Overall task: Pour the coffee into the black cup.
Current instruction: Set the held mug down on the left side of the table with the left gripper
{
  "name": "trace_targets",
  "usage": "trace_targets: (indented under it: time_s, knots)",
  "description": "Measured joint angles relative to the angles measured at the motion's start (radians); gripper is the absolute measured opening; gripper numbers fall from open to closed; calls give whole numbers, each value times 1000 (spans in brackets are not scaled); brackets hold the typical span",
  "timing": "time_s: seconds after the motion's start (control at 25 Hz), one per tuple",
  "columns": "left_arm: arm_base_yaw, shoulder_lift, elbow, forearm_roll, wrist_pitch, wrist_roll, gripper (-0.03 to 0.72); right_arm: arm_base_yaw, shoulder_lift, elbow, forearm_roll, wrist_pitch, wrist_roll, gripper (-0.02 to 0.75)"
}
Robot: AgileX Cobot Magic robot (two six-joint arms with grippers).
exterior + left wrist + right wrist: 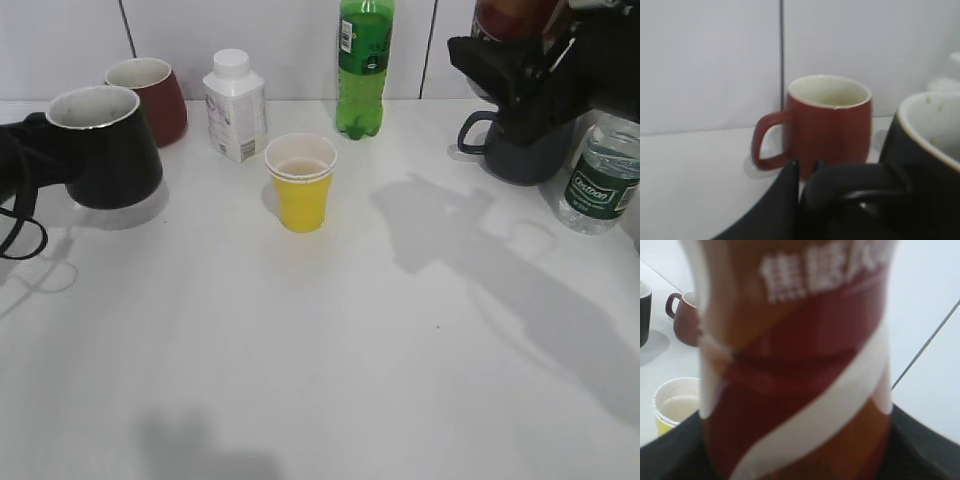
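Observation:
The black cup [105,150] with a pale inside is at the far left of the table. My left gripper [28,158] is shut on its handle. In the left wrist view the cup [932,160] fills the right side and its handle [855,182] sits by the jaw [807,192]. My right gripper [530,75] is at the top right, shut on the coffee bottle [508,18], which it holds upright above the table. The bottle's brown, red and white label [795,365] fills the right wrist view.
A red mug [150,95] stands behind the black cup. A white bottle [235,105], a yellow paper cup [301,185] and a green bottle [365,65] stand mid-table. A dark grey mug [525,155] and a water bottle [600,180] stand under and beside the right gripper.

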Motion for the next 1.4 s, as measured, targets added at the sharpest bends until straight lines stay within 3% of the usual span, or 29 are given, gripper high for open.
trace_targets:
  time_s: [0.32, 1.04, 1.12, 1.28, 1.4]
  knots:
    - [29, 112, -31, -56, -30, 59, 52, 0, 0, 0, 0, 0, 0, 536]
    - [29, 195, -80, -40, -83, 61, 57, 0, 0, 0, 23, -1, 0, 536]
    - [29, 195, -80, -32, -85, 58, 97, 0, 0, 0, 25, -1, 0, 536]
    - [29, 195, -80, -31, -90, 57, 249, 0, 0, 0, 26, -1, 1, 536]
    - [29, 193, -57, -39, -108, 55, 298, 0, 0, 0, 26, -1, 1, 536]
